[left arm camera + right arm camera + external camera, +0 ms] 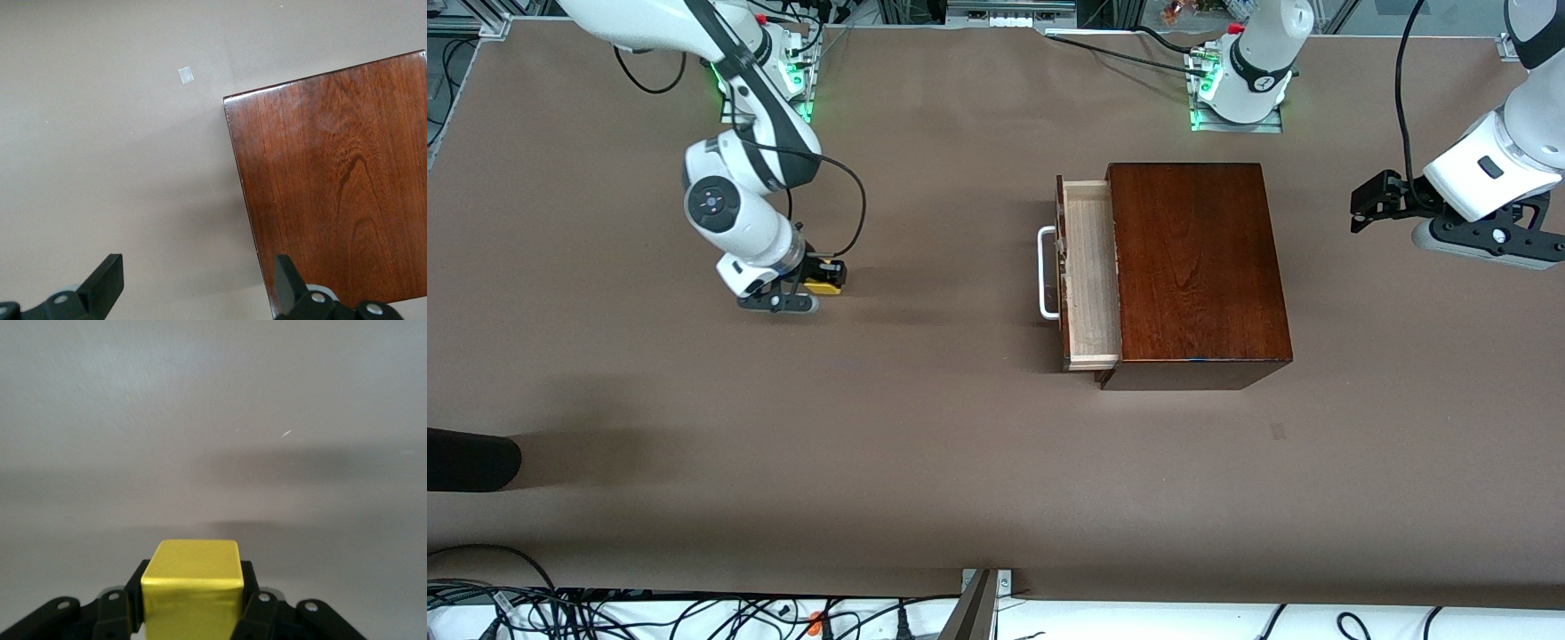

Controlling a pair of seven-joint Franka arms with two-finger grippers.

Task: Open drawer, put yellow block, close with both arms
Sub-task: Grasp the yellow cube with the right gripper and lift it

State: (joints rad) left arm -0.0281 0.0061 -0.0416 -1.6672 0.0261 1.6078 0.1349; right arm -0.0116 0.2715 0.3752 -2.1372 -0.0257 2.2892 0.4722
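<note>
A brown counter [925, 462] bears a small pale square mark [1278, 431], with tangled cables [605, 613] along its near edge.

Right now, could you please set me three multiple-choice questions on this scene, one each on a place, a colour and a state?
1. Where is the yellow block?
A. in the drawer
B. between the right end effector's fingers
C. on top of the wooden box

2. What colour is the drawer's handle?
A. white
B. black
C. yellow

3. How is the drawer?
A. shut
B. taken out of the box
C. pulled partly open

Answers:
1 B, the right end effector grips it toward the right arm's end of the table.
2 A, a white loop on its front.
3 C, its pale tray sticks out of the wooden box.
</note>
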